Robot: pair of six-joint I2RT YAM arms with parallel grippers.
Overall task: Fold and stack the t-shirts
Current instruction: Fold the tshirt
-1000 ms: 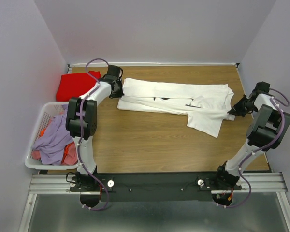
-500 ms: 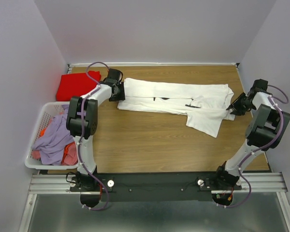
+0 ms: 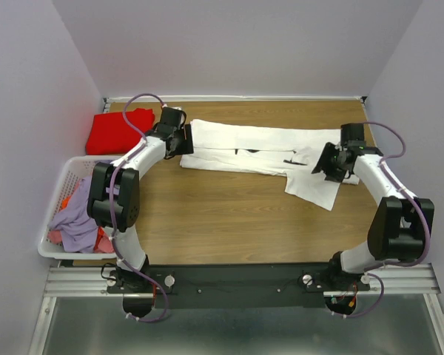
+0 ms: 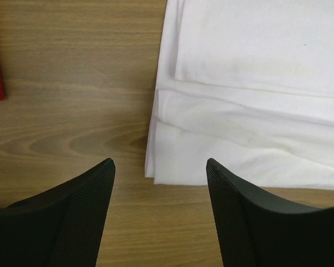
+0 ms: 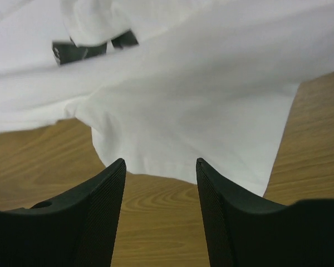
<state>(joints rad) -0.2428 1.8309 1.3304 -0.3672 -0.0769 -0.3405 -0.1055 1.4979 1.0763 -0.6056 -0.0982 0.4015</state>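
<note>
**Overhead and wrist views, fold in progress.** The left gripper (image 4: 158, 167) stood with its jaws spread and nothing between them, poised over the 9 o'clock end of the white t-shirt (image 3: 259, 148). The stacked hem edges lay just beyond its fingertips. The right gripper (image 5: 160, 164) was likewise released and empty, hovering above the loose flap at the shirt's 3 o'clock end.

The shirt lay on the table (image 3: 229, 222) as a long band running from 9 to 3 o'clock across the far half, folded lengthwise. Its black print (image 5: 72, 51) was partly caught in a crease. One flap strayed out of the band toward 5 o'clock (whether sleeve or hem corner cannot be told).

The red t-shirt (image 3: 118, 132) sat folded in the far corner at 10 o'clock, well apart from the white one. The laundry basket (image 3: 74, 160) hung off the table edge at 9 o'clock, holding more cloth.

*Reading.* The lengthwise fold appeared laid down, with the hands between grasps. The next move would likely call for squaring the stray flap into the band. The band would then be folded end to end, each gripper pinching all layers at a corner, so the stack does not slide apart. The folded shirt would then be stacked with the red one.
</note>
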